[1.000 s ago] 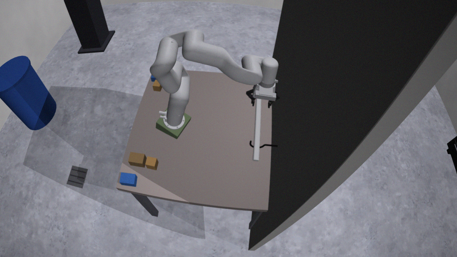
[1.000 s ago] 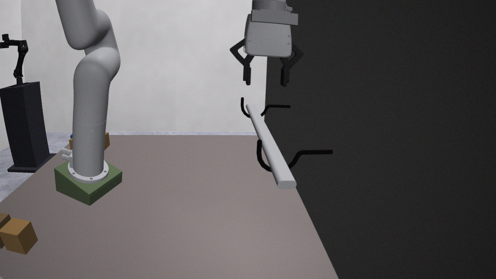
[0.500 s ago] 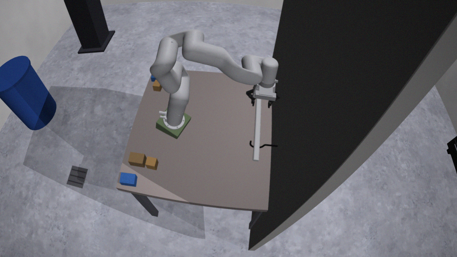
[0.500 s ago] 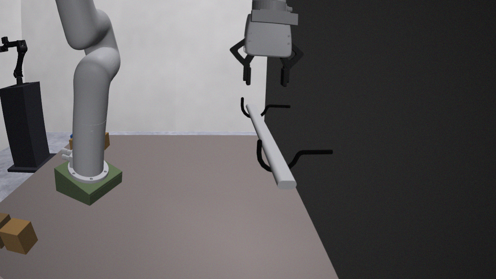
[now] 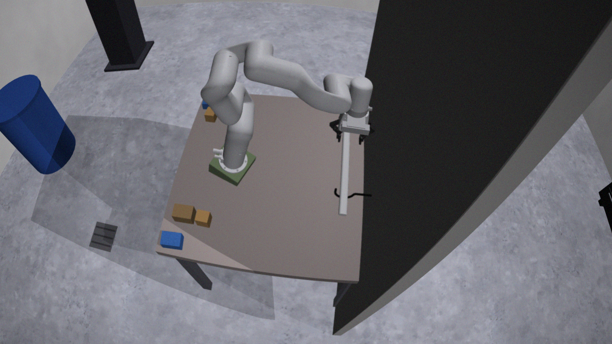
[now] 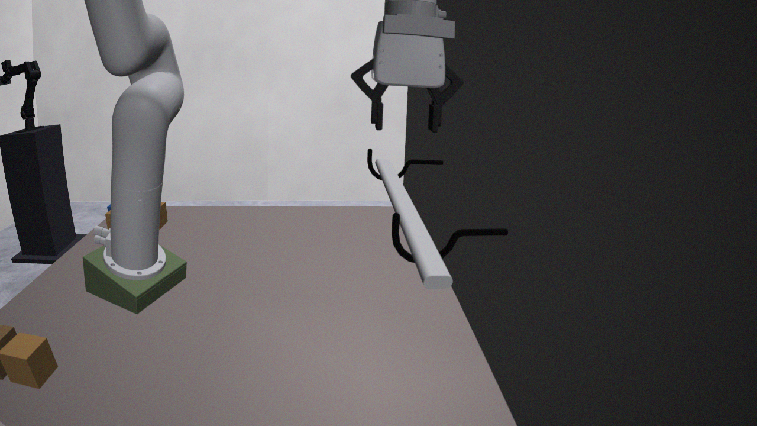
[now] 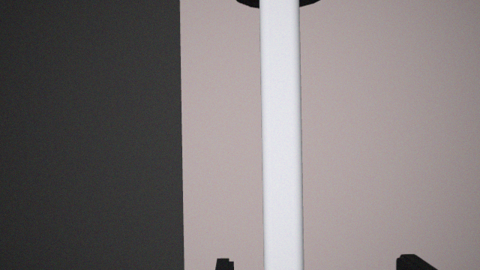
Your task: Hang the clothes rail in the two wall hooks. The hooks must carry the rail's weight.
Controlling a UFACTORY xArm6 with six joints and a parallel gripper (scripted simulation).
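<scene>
The pale grey clothes rail [image 5: 344, 175] [image 6: 413, 219] [image 7: 282, 131] lies in the curved cradles of both black wall hooks. The near hook [image 6: 395, 238] [image 5: 356, 194] carries it close to its near end, which sticks out a little past the hook. The far hook [image 6: 423, 162] carries its far end in the exterior view; the gripper hides that hook in the top view. My gripper [image 5: 350, 139] [image 6: 406, 128] is open and empty. It hangs above the rail, with a clear gap between fingertips and rail. In the wrist view the fingertips show at the bottom edge, either side of the rail.
The dark wall panel [image 5: 428, 128] [image 6: 608, 212] [image 7: 90, 135] stands right beside the hooks and gripper. The table [image 5: 278, 222] [image 6: 264, 344] lies below. Orange blocks [image 5: 183, 213] [image 6: 29, 360] and a blue block [image 5: 171, 240] lie on the table's left side, away from the rail.
</scene>
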